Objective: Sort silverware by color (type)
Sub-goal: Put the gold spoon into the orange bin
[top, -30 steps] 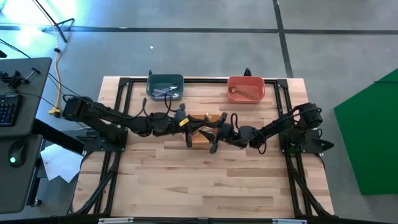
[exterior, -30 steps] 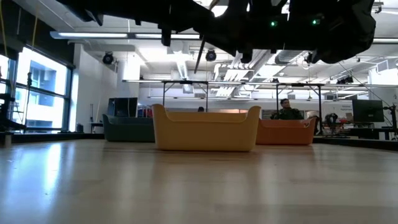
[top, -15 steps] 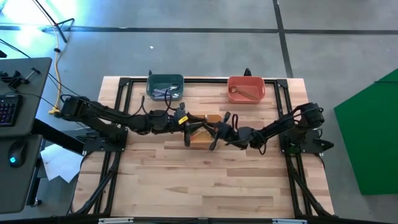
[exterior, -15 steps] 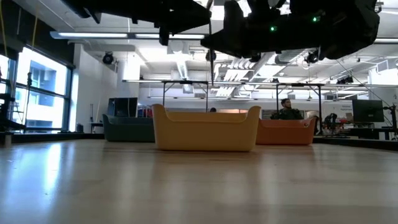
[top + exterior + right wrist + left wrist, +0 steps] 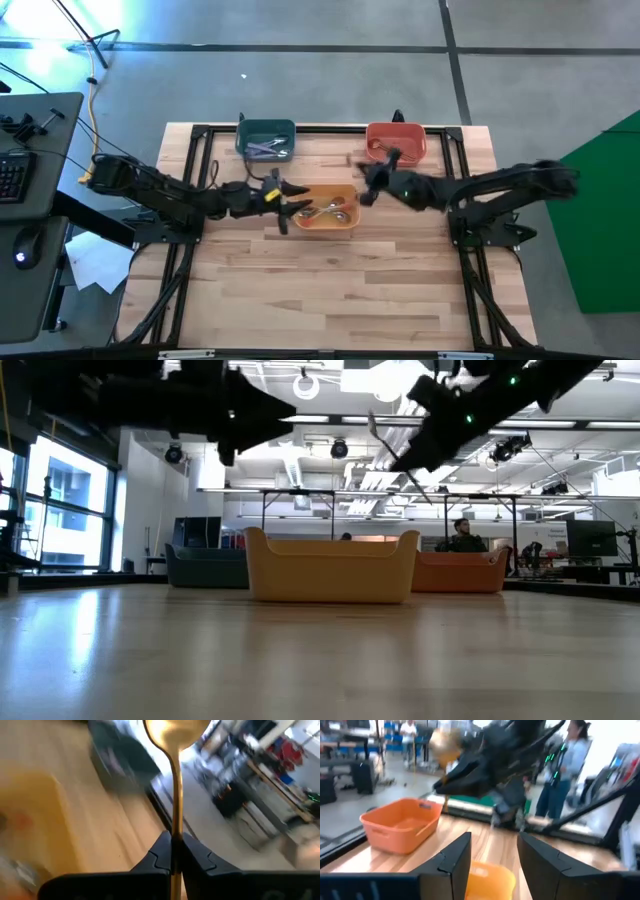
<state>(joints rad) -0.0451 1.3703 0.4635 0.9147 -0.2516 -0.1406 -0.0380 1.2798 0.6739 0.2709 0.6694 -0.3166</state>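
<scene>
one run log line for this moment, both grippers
right gripper: shut on gold spoon, lifted near red bin | left gripper: open, by orange bin

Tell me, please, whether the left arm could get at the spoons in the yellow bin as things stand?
Probably yes. The left gripper stands open at the yellow bin's left edge, and the right gripper, shut on a gold spoon, is off toward the red bin.

Pale planked wood tabletop (image 5: 330, 290), smooth, faintly glossy. Matt plastic bins: teal (image 5: 266, 131), red (image 5: 410, 134), orange (image 5: 325, 226). Polished gold metal spoon (image 5: 175, 750). Matt black gripper fingers (image 5: 455, 857).
</scene>
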